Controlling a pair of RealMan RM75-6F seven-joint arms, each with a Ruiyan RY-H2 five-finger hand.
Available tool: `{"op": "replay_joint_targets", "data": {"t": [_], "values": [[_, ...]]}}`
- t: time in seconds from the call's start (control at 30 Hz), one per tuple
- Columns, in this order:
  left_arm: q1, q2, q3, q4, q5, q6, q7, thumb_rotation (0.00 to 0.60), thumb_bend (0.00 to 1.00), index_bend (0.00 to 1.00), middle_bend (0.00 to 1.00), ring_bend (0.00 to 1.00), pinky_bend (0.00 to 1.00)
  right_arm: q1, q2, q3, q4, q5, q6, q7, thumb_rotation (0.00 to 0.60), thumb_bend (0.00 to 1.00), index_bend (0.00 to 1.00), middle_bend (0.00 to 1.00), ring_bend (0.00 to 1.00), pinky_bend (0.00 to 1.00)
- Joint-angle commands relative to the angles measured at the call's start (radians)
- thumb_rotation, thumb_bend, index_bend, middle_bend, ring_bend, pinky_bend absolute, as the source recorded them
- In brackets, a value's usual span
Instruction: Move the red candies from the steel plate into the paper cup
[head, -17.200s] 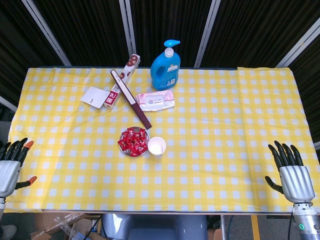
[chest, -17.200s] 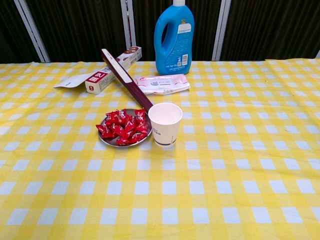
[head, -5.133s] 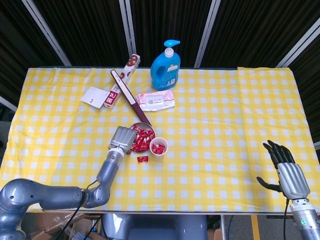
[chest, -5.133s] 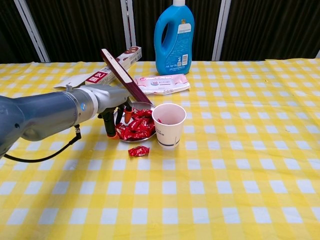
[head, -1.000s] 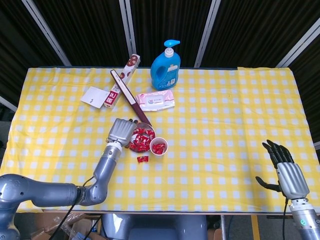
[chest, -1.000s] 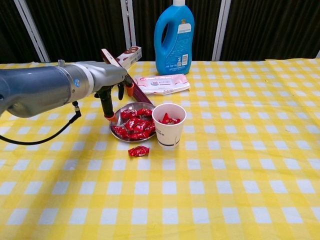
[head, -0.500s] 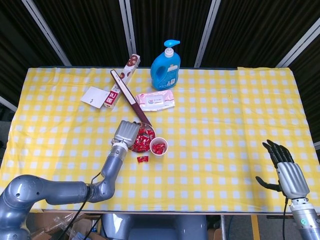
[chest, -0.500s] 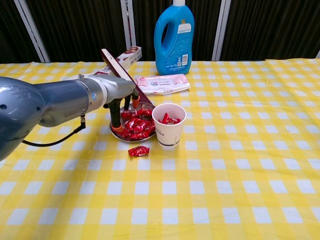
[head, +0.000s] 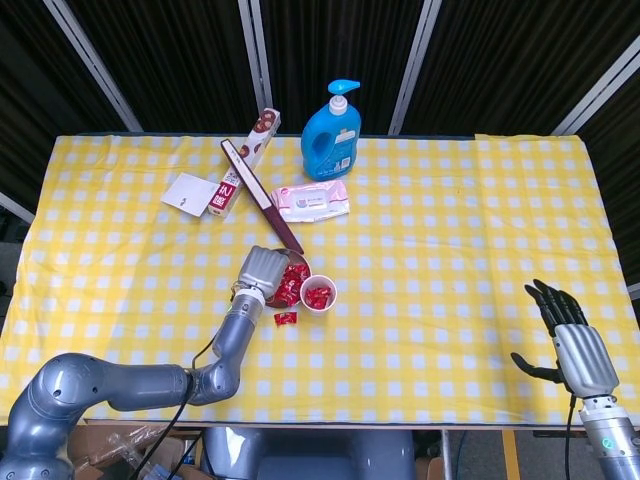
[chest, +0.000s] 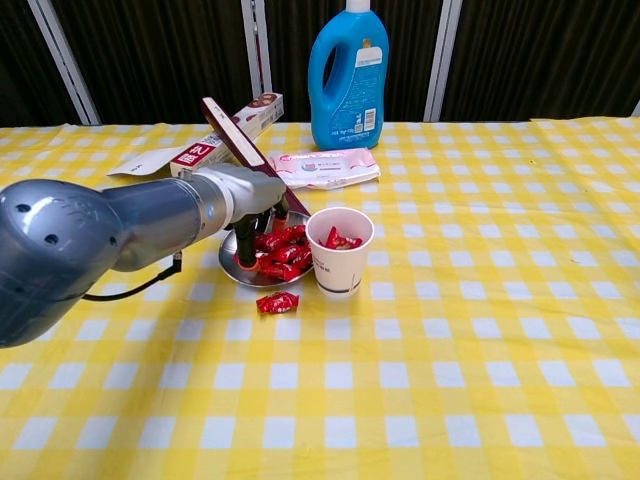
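Note:
The steel plate (chest: 230, 266) sits left of the white paper cup (chest: 338, 262), touching it or nearly so. Red candies (chest: 280, 254) are piled on the plate's right side, against the cup. A few red candies (chest: 340, 240) lie inside the cup (head: 317, 293). One red candy (chest: 277, 301) lies loose on the cloth in front of the plate, also seen as the loose candy (head: 285, 318). My left hand (chest: 248, 196) is over the plate's left half, its dark fingers (chest: 245, 240) reaching down into the pile; whether they grip a candy is hidden. My right hand (head: 573, 343) hovers at the table's near right corner, fingers spread, holding nothing.
Behind the plate lie a long dark red box (chest: 235, 135), a toothpaste carton (chest: 215, 146), a pink wipes pack (chest: 322, 168) and a blue pump bottle (chest: 350, 75). A white paper slip (head: 189, 193) lies at the back left. Yellow checked cloth covers the table.
My left hand has moved right and down over the plate, its fingers now in the candies. The pile has shifted toward the cup. The right hand has shifted slightly left and turned.

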Motion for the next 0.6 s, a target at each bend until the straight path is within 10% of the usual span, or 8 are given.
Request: {"op": "replay_joint_targets", "data": {"t": [0.03, 0.6], "values": [[0.004, -0.009, 0.001, 0.009, 0.018, 0.001, -0.010, 0.600, 0.37, 0.47, 0.56, 0.83, 0.90, 0.000, 0.000, 0.000, 0.001, 0.000, -0.001, 0.001, 0.600, 0.28, 0.00, 0.00, 0.00, 0.00], [0.041, 0.059, -0.007, -0.072, 0.092, 0.059, -0.029, 0.600, 0.40, 0.53, 0.63, 0.83, 0.90, -0.001, -0.002, 0.001, 0.000, -0.001, 0.005, -0.002, 0.600, 0.28, 0.00, 0.00, 0.00, 0.00]]}}
